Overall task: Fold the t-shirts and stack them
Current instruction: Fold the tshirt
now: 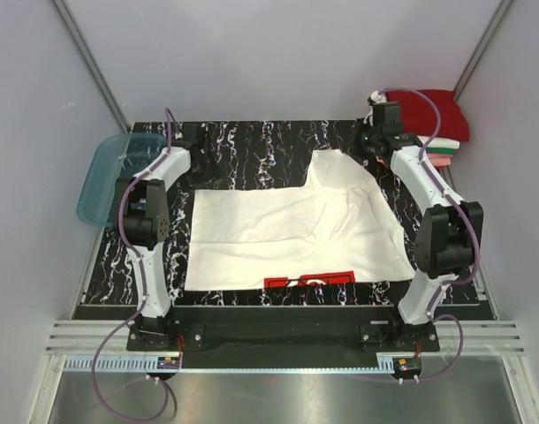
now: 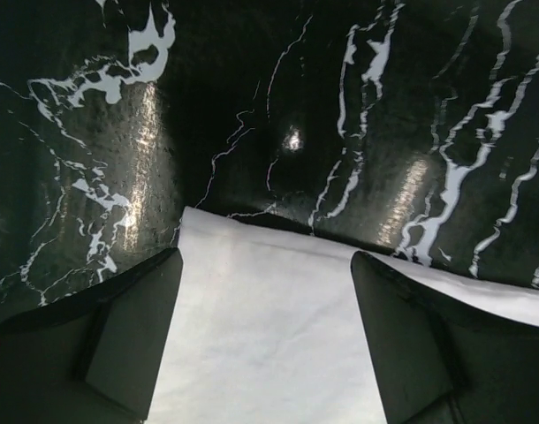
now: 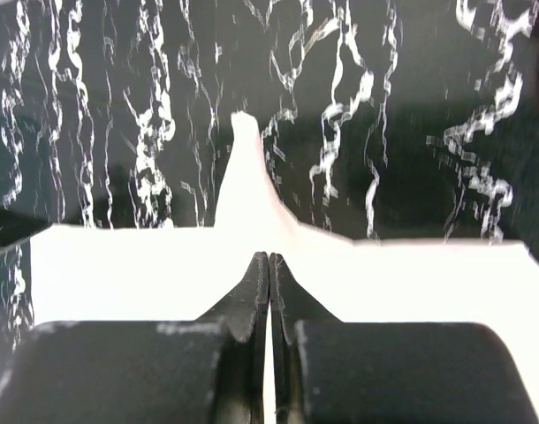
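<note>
T-shirt (image 1: 287, 234) lies spread mid-frame on the counter (image 1: 243, 146), long axis running left to right. Left claw (image 2: 268, 265), jaws spread, hangs over its upper-left corner; right claw (image 3: 269, 258), pressed together, sits at the upper-right sleeve, nearer the folded stack (image 1: 437, 132).

Red print (image 1: 309, 280) along the white t-shirt's (image 1: 287, 230) near hem is showing too small to read. The right arm is hiding part of the folded t-shirt stack (image 1: 442, 132), and the left arm is covering part of the teal tub (image 1: 93, 190). Glare is washing out the cloth around the closed right tool (image 3: 269, 261), which is holding nothing.
</note>
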